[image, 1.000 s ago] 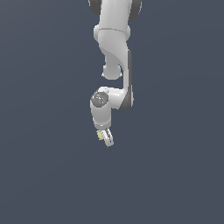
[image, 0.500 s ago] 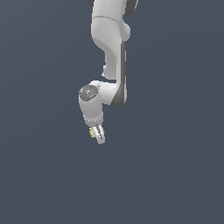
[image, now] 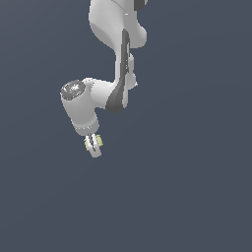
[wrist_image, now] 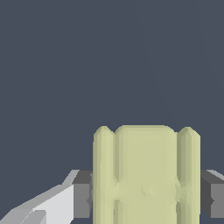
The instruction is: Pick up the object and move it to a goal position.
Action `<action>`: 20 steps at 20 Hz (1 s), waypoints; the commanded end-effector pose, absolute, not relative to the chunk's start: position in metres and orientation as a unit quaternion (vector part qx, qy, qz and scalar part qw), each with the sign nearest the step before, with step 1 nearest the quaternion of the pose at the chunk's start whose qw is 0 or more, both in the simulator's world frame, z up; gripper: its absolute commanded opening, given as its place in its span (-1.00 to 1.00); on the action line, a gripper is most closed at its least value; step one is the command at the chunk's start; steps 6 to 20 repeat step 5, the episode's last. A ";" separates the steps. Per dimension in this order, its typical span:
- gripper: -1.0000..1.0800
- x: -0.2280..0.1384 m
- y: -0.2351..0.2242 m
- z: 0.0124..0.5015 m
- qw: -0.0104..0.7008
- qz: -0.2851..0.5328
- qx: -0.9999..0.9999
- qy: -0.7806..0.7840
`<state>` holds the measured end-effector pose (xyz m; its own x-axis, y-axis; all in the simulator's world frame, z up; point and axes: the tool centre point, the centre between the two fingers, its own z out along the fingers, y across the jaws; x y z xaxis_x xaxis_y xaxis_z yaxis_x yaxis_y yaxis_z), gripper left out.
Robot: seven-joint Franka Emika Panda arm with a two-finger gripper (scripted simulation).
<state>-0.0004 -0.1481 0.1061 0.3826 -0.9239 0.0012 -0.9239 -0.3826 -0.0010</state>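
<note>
Right up close in the wrist view, the pale yellow-green block (wrist_image: 146,175) fills the near part of the frame, a ridged, boxy thing with a broad middle panel and a narrower rounded rib on either side. Its ribs run lengthwise away from the camera, so the long axis lies along the line of the fingers. And there are the grey finger pads (wrist_image: 82,194), one pressed against each flank of the block, touching it on both sides (the white finger body shows only on one side). The gripper (wrist_image: 146,197) is closed down to the block's width and has it pinched between the pads.

Out to the exterior view now: the gripper (image: 93,146) hangs beneath the white wrist, tilted slightly toward the exterior view's right, and the block (image: 91,143) shows as a small yellow-green patch peeking out on both sides of the white fingers. It is held in the air, clear of any surface. Above it the white arm (image: 115,59) climbs out of frame. Behind all of it, only flat dark blue-grey background (image: 197,172), and no containers can be made out.
</note>
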 end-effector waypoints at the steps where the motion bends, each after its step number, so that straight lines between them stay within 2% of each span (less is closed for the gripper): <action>1: -1.00 0.001 -0.155 0.113 0.000 0.000 -0.832 0.555; 20: -1.00 0.002 -0.159 0.116 0.000 0.000 -0.832 0.555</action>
